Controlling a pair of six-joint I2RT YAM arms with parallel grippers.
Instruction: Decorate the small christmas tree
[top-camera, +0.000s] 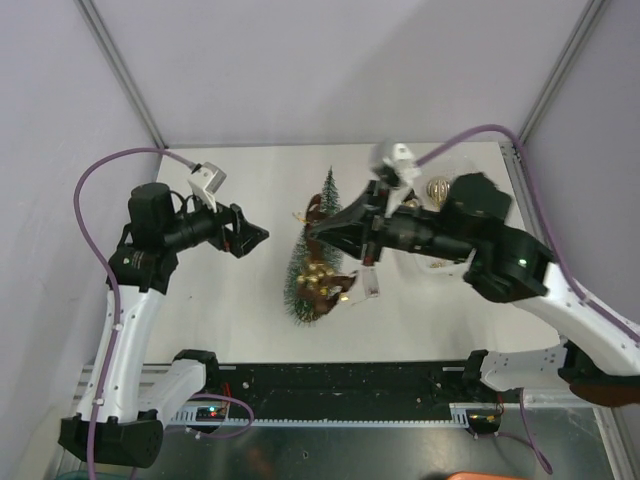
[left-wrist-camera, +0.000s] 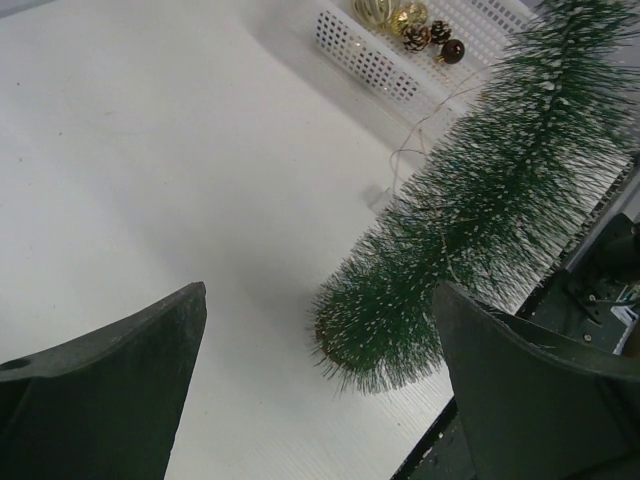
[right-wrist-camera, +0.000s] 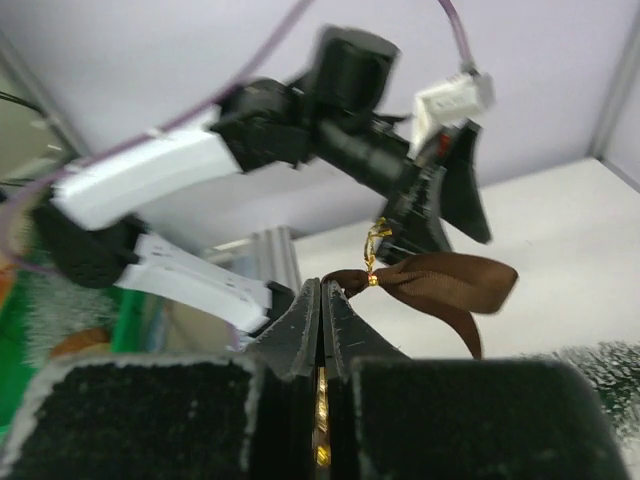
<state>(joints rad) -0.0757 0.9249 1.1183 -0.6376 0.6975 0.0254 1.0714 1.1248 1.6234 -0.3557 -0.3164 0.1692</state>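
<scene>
The small christmas tree (top-camera: 303, 270) has its wide end on the table's middle and its tip pointing toward the back. It carries a thin light wire. It also shows in the left wrist view (left-wrist-camera: 480, 210). My right gripper (top-camera: 312, 230) is shut on a brown ribbon bow (right-wrist-camera: 440, 282) with a gold tie and holds it above the tree's upper part. My left gripper (top-camera: 256, 238) is open and empty, a short way left of the tree, above the table.
A white perforated basket (left-wrist-camera: 370, 60) with gold baubles and pine cones (left-wrist-camera: 425, 32) stands right of the tree, mostly under my right arm in the top view. A gold bauble (top-camera: 437, 188) shows there. A small white box (top-camera: 366, 284) lies right of the tree.
</scene>
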